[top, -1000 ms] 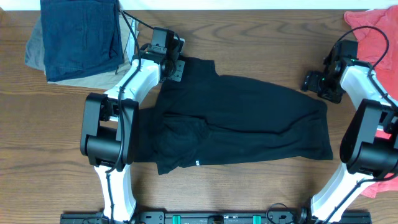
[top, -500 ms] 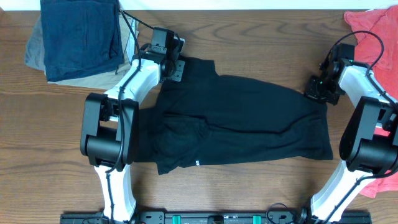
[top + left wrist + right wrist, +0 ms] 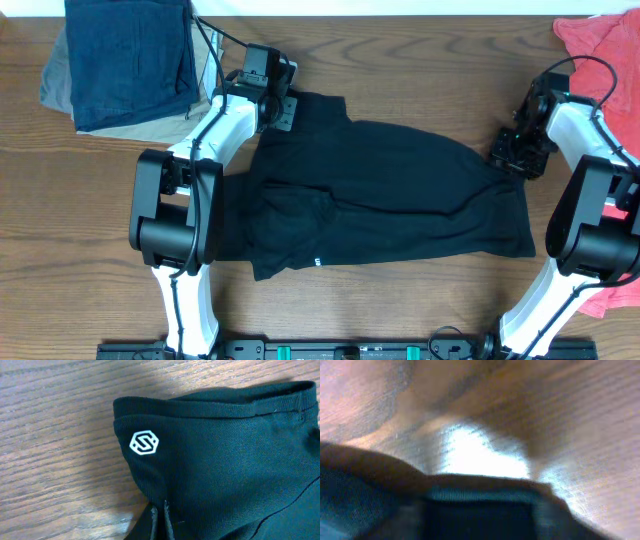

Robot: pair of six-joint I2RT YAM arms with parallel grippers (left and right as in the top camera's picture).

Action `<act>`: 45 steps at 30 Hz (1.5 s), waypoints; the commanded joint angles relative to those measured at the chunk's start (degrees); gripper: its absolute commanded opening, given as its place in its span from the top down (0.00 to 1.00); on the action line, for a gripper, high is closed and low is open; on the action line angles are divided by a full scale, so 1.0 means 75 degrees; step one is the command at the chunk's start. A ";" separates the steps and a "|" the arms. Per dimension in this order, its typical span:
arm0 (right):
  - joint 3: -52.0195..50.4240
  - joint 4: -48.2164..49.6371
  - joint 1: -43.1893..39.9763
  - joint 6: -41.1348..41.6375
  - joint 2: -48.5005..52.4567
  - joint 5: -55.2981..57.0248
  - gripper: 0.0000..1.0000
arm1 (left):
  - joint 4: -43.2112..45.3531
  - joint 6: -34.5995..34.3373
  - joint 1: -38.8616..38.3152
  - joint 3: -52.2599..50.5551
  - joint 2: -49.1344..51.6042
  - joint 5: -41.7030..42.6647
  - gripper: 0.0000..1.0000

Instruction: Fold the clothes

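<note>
Shirt (image 3: 390,195), black, spread across the middle of the table (image 3: 400,60).
Left gripper (image 3: 283,108) pinched closed on the shirt's far-left corner, near the white logo (image 3: 144,443). Right gripper (image 3: 515,153) at the shirt's far-right corner; it is partly open, wrist view blurred.

Left arm (image 3: 215,125): white shells, black joints
Right arm (image 3: 588,128): same
Left gripper (image 3: 284,108): black
Cables (image 3: 218,33): black
Base rail (image 3: 340,351): black, teal marks
</note>
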 commanded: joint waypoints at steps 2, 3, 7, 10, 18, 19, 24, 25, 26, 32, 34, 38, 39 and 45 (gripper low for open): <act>0.0350 -0.0344 -0.0017 -0.0023 -0.0143 -0.0029 0.09 | -0.0044 0.0047 0.0023 -0.0047 -0.0096 -0.0038 0.93; 0.0353 -0.0379 -0.0017 -0.0023 -0.0143 -0.0029 0.09 | -0.0044 0.0050 0.0023 -0.0047 -0.0096 -0.0038 0.93; 0.0297 -0.0373 0.0012 -0.0023 -0.0131 -0.0029 0.11 | -0.0044 0.0047 0.0023 -0.0047 -0.0096 -0.0038 0.93; 0.0221 -0.0358 0.0026 -0.0023 -0.0079 -0.0029 0.23 | -0.0044 0.0047 0.0023 -0.0047 -0.0096 -0.0038 0.93; -0.0280 0.0154 0.0108 -0.0015 0.0020 -0.0026 0.92 | -0.0047 0.0050 0.0023 -0.0047 -0.0096 -0.0038 0.93; -0.0280 0.0172 0.0096 -0.0012 0.0020 -0.0029 0.99 | -0.0047 0.0047 0.0023 -0.0047 -0.0096 -0.0038 0.93; -0.0122 0.0157 0.0000 0.0067 0.0003 -0.0029 0.99 | -0.0017 0.0050 0.0023 -0.0032 -0.0117 -0.0038 0.94; -0.0052 0.0119 -0.0020 0.0070 0.0000 -0.0029 0.99 | -0.0055 0.0050 0.0023 -0.0012 -0.0166 -0.0035 0.94; 0.0029 0.0055 -0.0041 0.0070 -0.0006 -0.0029 0.99 | -0.0096 0.0050 0.0023 0.0006 -0.0224 -0.0035 0.94; 0.0487 -0.0396 -0.0221 0.0184 -0.0187 -0.0026 0.99 | -0.0527 0.0047 0.0023 0.0015 -0.1218 -0.0035 0.94; 0.0516 -0.0481 -0.0286 0.0219 -0.0323 -0.0029 0.99 | -0.0755 0.0047 0.0023 0.0015 -0.1638 -0.0035 0.94; 0.0519 -0.0624 -0.0382 0.0251 -0.0583 -0.0029 0.99 | -0.1320 0.0041 0.0023 0.0015 -0.2471 -0.0032 0.94; 0.0519 -0.0685 -0.0399 0.0251 -0.0650 -0.0029 0.99 | -0.1475 0.0041 0.0023 0.0015 -0.2620 -0.0029 0.94; 0.0519 -0.0991 -0.0423 0.0248 -0.0991 -0.0026 0.99 | -0.2629 0.0009 0.0023 0.0012 -0.2850 -0.0009 0.94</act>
